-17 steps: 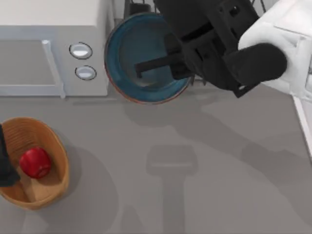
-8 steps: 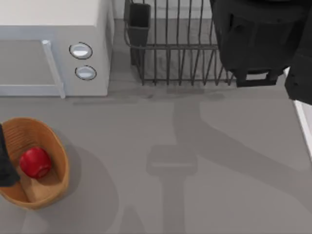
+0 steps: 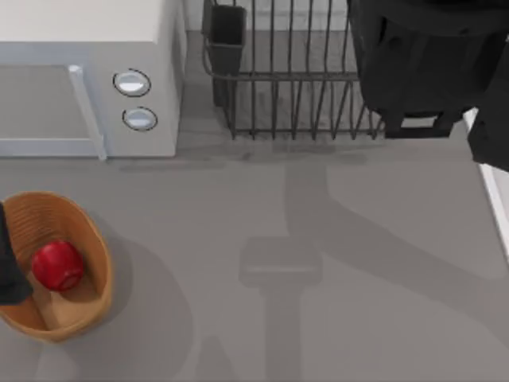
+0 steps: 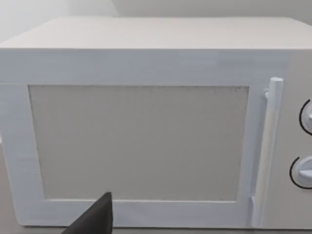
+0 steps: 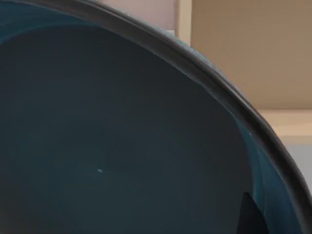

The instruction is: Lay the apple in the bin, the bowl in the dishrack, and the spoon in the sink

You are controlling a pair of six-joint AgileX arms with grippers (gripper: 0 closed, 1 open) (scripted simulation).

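Since half a second ago almost nothing has shifted; a full second ago the bowl hung in plain sight in front of the dishrack, whereas now the right arm (image 3: 421,64) covers the rack's right end.

Top view: the dishrack (image 3: 286,87) stands at the far edge, its black cutlery cup (image 3: 227,30) at the near-left corner, beside the microwave (image 3: 87,79). The right arm's dark bulk sits over the rack's right part; its claw cannot be made out there. A strip of the sink (image 3: 497,199) rim runs along the table's right edge. At the left, the apple (image 3: 57,265) lies inside the bin (image 3: 95,247), and a dark part of the left arm (image 3: 9,270) rests at the bin's left edge, parked.

Left wrist view: the microwave door and handle face the camera; one dark fingertip (image 4: 95,218) shows, too little to tell how far the claw is open.

Right wrist view: the bowl (image 5: 122,146) lies directly before the camera, dark inside, its rim (image 5: 204,78) curving across. A dark finger (image 5: 251,214) edge lies against it; the claw's grip cannot be told.
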